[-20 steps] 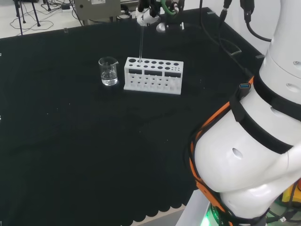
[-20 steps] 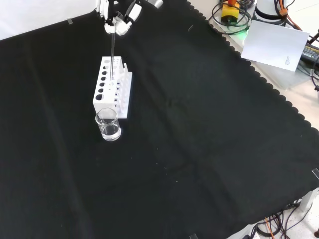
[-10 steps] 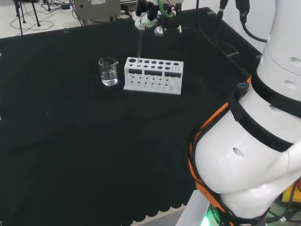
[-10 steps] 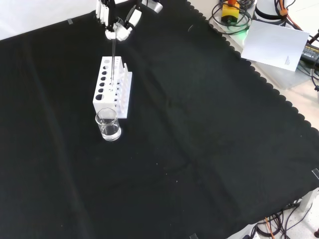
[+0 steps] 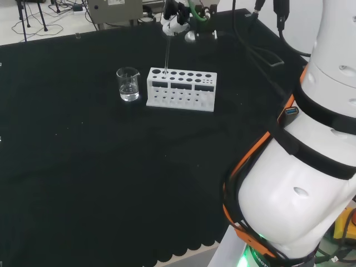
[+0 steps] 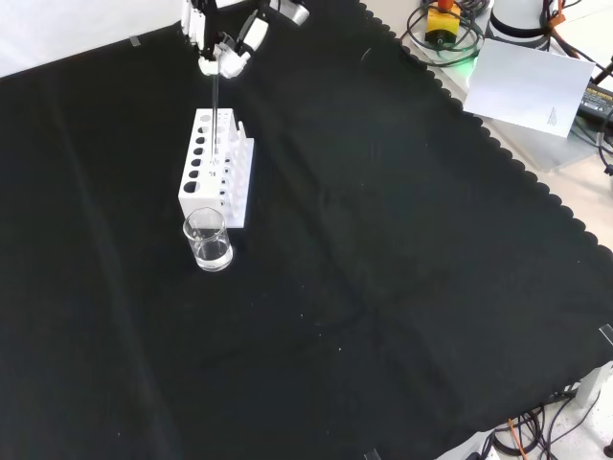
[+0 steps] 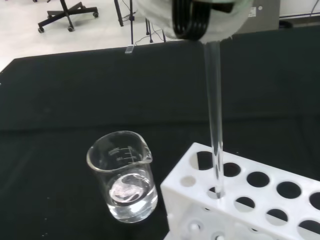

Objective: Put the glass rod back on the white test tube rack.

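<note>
The hand (image 5: 173, 21) pinches the top of the rod (image 5: 166, 53), which hangs upright with its lower end just above the holes at the rack's (image 5: 181, 89) end nearest the beaker (image 5: 128, 84). The rack stands toward the cloth's (image 5: 83, 167) far edge in the head view, the beaker with some clear liquid just beside it

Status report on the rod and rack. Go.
Hand shut on glass rod. Rod upright, lower end just above the holes at the white rack end nearest the beaker. Nothing in the way.
</note>
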You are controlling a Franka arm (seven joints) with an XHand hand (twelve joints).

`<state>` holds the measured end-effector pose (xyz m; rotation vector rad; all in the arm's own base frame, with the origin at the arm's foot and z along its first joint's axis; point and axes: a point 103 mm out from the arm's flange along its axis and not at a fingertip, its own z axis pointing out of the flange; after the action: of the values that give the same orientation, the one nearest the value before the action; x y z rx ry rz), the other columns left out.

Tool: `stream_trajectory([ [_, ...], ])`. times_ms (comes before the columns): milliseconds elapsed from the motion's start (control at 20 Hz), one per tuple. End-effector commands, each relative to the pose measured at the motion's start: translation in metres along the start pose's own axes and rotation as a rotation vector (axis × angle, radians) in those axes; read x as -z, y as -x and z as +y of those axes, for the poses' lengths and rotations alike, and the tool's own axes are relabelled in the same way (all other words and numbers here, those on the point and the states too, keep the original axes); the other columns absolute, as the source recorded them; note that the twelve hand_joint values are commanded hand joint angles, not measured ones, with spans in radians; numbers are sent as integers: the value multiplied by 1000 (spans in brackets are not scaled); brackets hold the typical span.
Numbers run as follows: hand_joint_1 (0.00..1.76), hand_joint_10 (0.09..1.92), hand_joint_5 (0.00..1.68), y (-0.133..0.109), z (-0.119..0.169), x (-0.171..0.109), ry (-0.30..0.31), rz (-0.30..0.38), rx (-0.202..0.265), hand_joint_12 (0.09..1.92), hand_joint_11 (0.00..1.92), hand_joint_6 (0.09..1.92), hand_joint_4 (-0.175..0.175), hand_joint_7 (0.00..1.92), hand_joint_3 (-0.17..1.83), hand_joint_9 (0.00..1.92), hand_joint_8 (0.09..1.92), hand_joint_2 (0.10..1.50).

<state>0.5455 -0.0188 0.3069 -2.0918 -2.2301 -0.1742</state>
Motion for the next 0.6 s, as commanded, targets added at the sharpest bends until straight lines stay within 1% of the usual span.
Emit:
stream_trajectory([
  [50,1310,725,1348,-9,15,-39,-72,2,20,843,1190,87,-175,1220,283,1690,951,879],
  [200,1310,725,1348,-8,19,-46,-88,-10,-1,842,1188,87,-175,1220,283,1690,952,879],
  [300,1310,725,1348,-10,21,-49,-91,-6,-1,842,1187,87,-175,1220,284,1690,952,878],
  [500,1310,725,1349,-10,24,-54,-101,7,21,842,1186,87,-175,1219,284,1689,954,878],
  [600,1310,725,1349,-11,25,-59,-100,-13,33,842,1186,87,-175,1219,284,1689,954,878],
])
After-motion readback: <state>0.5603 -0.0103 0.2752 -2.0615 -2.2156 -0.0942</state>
